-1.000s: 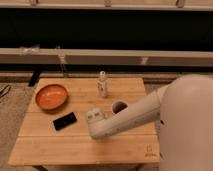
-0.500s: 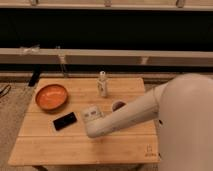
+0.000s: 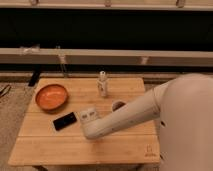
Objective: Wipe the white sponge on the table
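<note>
White gripper just above the table (image 3: 60, 145).

Two small dark marks on the gripper's top, not readable as writing. Impossible to tell whether the gripper is open or closed, or whether it has hold of anything. Just left of the gripper, a black phone (image 3: 65, 121), screen dark. Farther left and back, an orange bowl (image 3: 51, 96). Right of the gripper and behind the arm, a white cup (image 3: 118, 105) with a dark inside. Beyond that, a small upright bottle (image 3: 103, 83), label too faint to read. At the table's near right corner, a small dark logo (image 3: 149, 150), unreadable.
</note>
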You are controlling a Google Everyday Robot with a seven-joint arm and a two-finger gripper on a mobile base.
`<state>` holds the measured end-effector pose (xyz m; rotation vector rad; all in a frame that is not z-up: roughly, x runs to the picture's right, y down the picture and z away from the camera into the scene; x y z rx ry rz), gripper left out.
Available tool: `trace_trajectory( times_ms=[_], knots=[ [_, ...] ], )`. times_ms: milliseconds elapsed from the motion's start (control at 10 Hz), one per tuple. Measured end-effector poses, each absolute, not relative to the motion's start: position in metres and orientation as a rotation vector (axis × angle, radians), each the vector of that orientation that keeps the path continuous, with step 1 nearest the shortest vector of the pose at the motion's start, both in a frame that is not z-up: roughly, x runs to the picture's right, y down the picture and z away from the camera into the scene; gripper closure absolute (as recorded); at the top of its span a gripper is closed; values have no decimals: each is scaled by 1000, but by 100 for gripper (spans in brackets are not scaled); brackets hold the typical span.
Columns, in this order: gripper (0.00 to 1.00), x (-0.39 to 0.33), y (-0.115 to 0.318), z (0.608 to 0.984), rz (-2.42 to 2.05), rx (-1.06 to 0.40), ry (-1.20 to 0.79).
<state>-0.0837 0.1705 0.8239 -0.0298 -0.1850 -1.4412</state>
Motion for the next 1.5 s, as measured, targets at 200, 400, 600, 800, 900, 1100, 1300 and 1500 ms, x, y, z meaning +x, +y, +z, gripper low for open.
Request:
trace_trajectory(
  times_ms=[200,400,600,800,900,1100,1300,1500],
  knots=[
    [20,-87,165,812,-1443,-21,-242],
    [20,-84,151,801,-1435,-62,-285],
    [20,-79,143,797,-1426,-97,-310],
    [20,-80,143,797,-1425,-98,-311],
    [20,-79,142,797,-1426,-104,-316],
    [20,-76,141,797,-1423,-110,-316],
    [20,-78,141,797,-1425,-109,-317],
    [20,-78,141,797,-1426,-109,-317]
  ],
)
